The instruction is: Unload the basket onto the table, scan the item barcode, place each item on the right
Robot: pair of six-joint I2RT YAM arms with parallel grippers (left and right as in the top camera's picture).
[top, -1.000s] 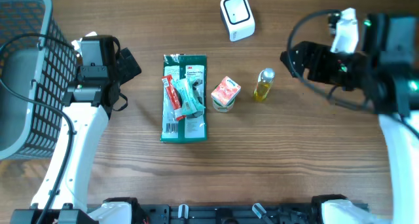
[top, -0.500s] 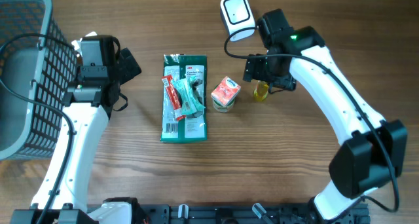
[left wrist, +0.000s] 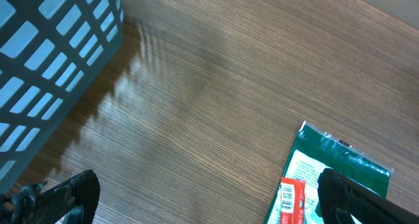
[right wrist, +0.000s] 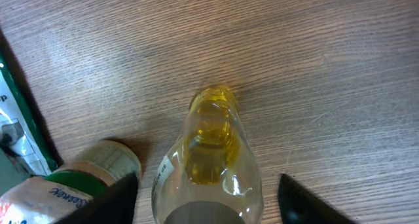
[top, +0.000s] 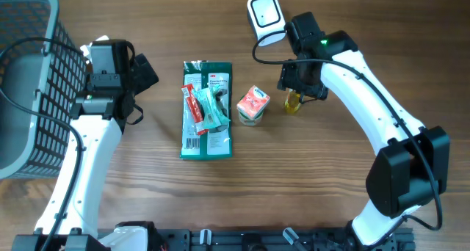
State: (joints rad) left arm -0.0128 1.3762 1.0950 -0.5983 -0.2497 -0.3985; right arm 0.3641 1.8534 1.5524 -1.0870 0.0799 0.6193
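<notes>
bottle [top: 292, 104]: your item, one small clear bottle of yellow liquid, sits on the table [top: 330, 207] right of centre, directly under the right arm's wrist.
carton [top: 252, 106]: one, pink and white, at the bottle's 9 o'clock, just beside it but not touching. In the right wrist view the green edge of a jar under it shows close to one finger.
scanner [top: 266, 17]: one, white, at the bottle's 11 o'clock near the far table edge. The right arm's black housing sits just beside it.
green packet [top: 207, 109]: one, flat, farther out at 9 o'clock beyond the carton, with a red-and-white pack lying on top.
basket [top: 22, 82]: one, grey mesh, at the far 9 o'clock edge of the table.
right gripper [right wrist: 208, 185]: you have its fingers [right wrist: 105, 201] straddling the bottle, parted a little wider than it, with a sliver of wood showing on each side. Nothing is grasped.
left gripper [left wrist: 206, 185]: it is beside the basket, well apart from the bottle. Its fingers are spread wide over bare wood, holding nothing.
</notes>
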